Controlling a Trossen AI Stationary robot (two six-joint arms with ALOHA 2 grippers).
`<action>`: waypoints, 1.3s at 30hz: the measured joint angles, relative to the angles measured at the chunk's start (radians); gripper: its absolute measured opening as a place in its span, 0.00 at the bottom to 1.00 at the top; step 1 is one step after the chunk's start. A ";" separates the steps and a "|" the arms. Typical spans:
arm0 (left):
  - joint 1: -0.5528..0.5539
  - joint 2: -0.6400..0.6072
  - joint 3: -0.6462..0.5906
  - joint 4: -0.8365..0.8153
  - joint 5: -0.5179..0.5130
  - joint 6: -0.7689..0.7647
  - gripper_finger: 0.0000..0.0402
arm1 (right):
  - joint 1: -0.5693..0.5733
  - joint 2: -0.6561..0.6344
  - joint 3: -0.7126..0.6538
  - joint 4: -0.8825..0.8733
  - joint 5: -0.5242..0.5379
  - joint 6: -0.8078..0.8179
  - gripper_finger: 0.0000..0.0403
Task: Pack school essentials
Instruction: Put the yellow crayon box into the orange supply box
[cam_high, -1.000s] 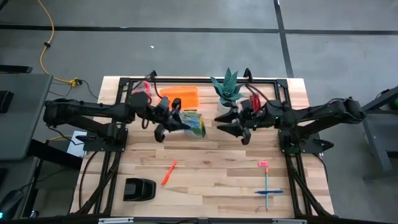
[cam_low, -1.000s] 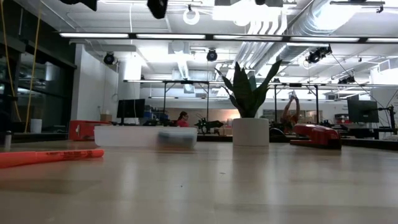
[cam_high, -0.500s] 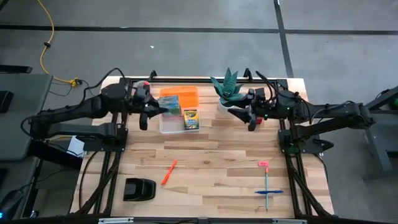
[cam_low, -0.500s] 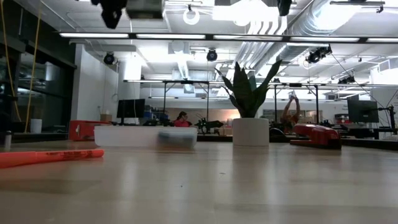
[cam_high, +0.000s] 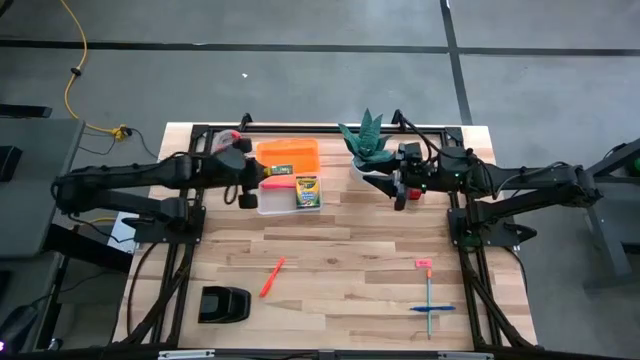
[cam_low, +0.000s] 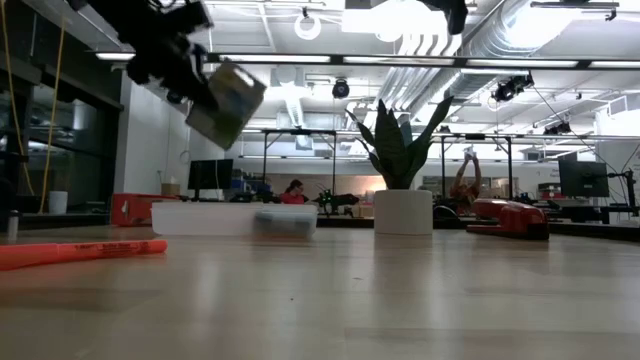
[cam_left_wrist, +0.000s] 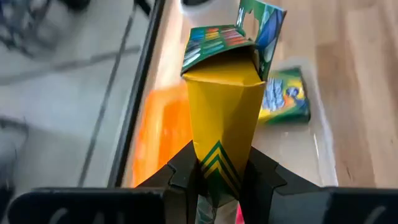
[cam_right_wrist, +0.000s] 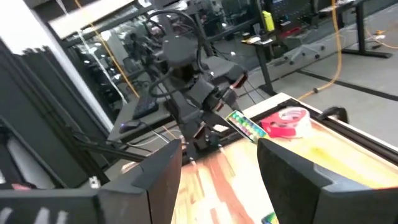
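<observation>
Crayon box | clamped in left gripper | right gripper apart | wooden table | workshop behind

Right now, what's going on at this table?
The left claw is shut on a crayon box, holding it in the air at the clear bin, where a second crayon box already lies. The right claw is open and waits by the potted plant. An orange stick, an eraser, a pencil and a pen are loose on the table.
</observation>
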 joint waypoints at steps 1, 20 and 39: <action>-0.001 0.024 0.000 -0.003 -0.029 -0.042 0.18 | 0.000 0.002 0.000 -0.004 0.006 0.000 0.50; -0.240 0.570 0.354 -0.542 -0.270 -0.477 0.18 | 0.000 0.013 0.000 -0.084 0.037 0.000 0.50; -0.216 0.781 0.354 -0.502 -0.371 -0.539 0.18 | 0.000 0.013 0.000 -0.116 0.037 -0.011 0.50</action>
